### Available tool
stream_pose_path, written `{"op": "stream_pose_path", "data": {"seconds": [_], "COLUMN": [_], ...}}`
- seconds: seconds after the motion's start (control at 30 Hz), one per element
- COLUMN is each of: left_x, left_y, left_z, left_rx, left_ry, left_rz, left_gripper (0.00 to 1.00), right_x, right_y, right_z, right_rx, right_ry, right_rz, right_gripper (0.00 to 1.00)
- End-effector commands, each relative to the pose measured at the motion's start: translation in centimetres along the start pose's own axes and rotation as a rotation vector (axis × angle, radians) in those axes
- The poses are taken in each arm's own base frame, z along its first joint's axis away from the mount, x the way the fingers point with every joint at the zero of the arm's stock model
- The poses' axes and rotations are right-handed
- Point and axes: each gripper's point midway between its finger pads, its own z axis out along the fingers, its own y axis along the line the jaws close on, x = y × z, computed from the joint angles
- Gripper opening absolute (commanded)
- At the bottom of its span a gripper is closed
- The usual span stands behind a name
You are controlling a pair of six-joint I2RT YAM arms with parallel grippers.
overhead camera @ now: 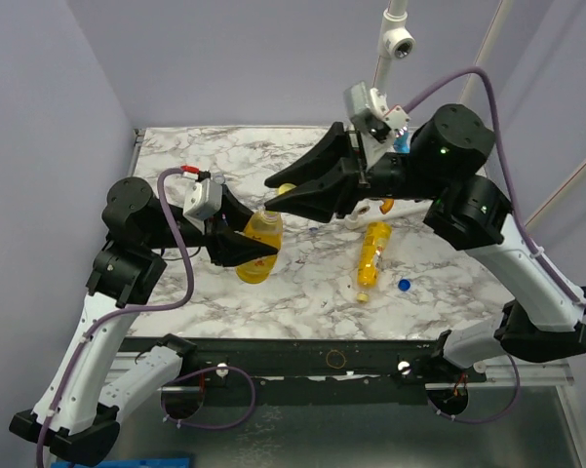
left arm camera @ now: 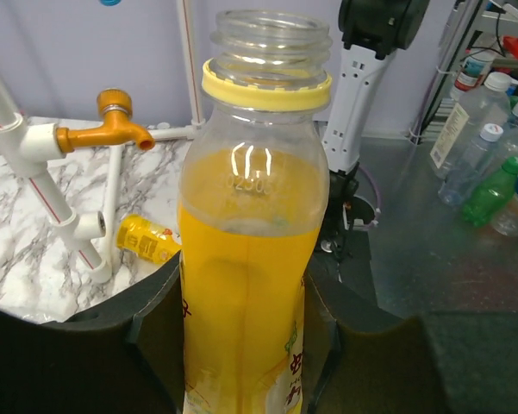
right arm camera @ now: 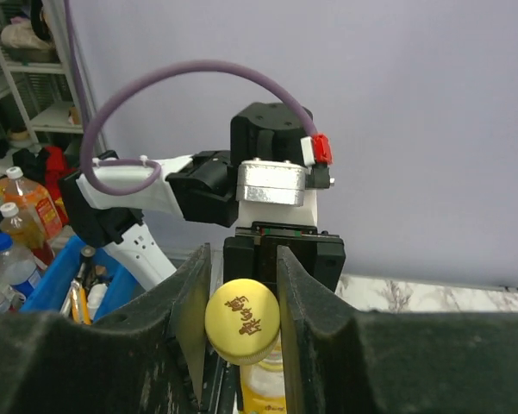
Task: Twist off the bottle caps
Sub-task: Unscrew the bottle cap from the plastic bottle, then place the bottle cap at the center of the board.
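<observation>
Overhead, bare marble shows along the far edge and in the far-left corner of the desk [overhead camera: 175,156], and again in a strip by the near-right corner. The middle is crowded by both arms.

The left gripper [overhead camera: 253,250] is clamped on the held bottle [left arm camera: 250,259] over the near-left part of the desk. Its base is clear of the marble. It stands roughly upright, long axis vertical and mouth uppermost. The neck is bare and open, with only a yellow ring [left arm camera: 267,86] around it. Yellow-orange drink fills it to the shoulder, and the neck above is clear.

The right gripper [overhead camera: 281,188] reaches in from the right, just above that mouth. Its fingers [right arm camera: 190,302] are pressed narrow on the yellow cap [right arm camera: 241,321], whose printed top faces the wrist camera.

A lying bottle [overhead camera: 372,255], also yellow-orange inside, rests on its side right of centre. Its long axis runs from far edge to near edge, narrower end toward the near edge. It is capped.

A blue cap [overhead camera: 404,285] lies loose on the marble just right of that near end.

A white pipe frame [left arm camera: 34,172] with an orange tap [left arm camera: 112,125] stands beyond the lying bottle.
</observation>
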Motion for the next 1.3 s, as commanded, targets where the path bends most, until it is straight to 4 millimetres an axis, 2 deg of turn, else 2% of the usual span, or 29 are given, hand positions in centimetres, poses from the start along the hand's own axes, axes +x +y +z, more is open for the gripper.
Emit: {"op": "stream_pose_path", "data": {"seconds": [0.0, 0.1, 0.17, 0.33, 0.43, 0.47, 0.57, 0.67, 0.77, 0.83, 0.9, 1.03, 1.27], "left_x": [0.2, 0.7, 1.1, 1.3, 1.0, 0.9, 0.8, 0.8, 0.9, 0.8, 0.7, 0.4, 0.4], "left_y": [-1.2, 0.4, 1.3, 1.2, 1.3, 1.4, 1.7, 1.8, 1.8, 1.8, 1.7, 1.6, 1.3], "left_z": [-0.2, -0.3, -0.5, -0.8, -0.8, -0.8, -0.7, -0.7, -0.7, -0.7, -0.7, -0.7, -0.8], "left_rx": [0.059, -0.045, -0.109, -0.120, -0.124, -0.126, -0.134, -0.133, -0.133, -0.133, -0.132, -0.129, -0.127], "left_ry": [-0.001, -0.003, 0.001, 0.000, -0.002, -0.002, -0.001, 0.001, 0.002, 0.000, -0.002, -0.006, -0.008], "left_rz": [0.015, 0.031, 0.045, 0.091, 0.097, 0.100, 0.102, 0.103, 0.099, 0.101, 0.101, 0.101, 0.099], "left_gripper": [0.00, 0.00, 0.00, 0.00, 0.00, 0.00, 0.00, 0.00, 0.00, 0.00, 0.00, 0.00, 0.00], "right_x": [-1.8, 0.0, 3.5, 10.9, 15.6, 17.4, 21.2, 25.6, 30.1, 31.9, 33.3, 36.1, 38.5], "right_y": [0.8, -2.5, -4.0, -3.0, -3.4, -3.1, -2.4, -2.6, -3.3, -4.0, -5.1, -7.8, -10.9], "right_z": [-1.7, -3.7, -6.0, -14.7, -21.1, -22.8, -27.5, -29.5, -30.2, -30.9, -31.3, -32.1, -36.9], "right_rx": [0.024, 0.276, 0.434, 0.740, 1.070, 1.152, 1.379, 1.533, 1.658, 1.730, 1.760, 1.737, 1.906], "right_ry": [-0.026, 0.032, 0.106, 0.203, 0.209, 0.222, 0.247, 0.338, 0.462, 0.518, 0.547, 0.532, 0.459], "right_rz": [-0.055, 0.013, 0.093, 0.321, 0.515, 0.578, 0.672, 0.689, 0.675, 0.647, 0.646, 0.748, 0.725], "right_gripper": [0.01, 0.01, 0.01, 0.01, 0.01, 0.01, 0.01, 0.01, 0.01, 0.01, 0.01, 0.01, 0.04]}}
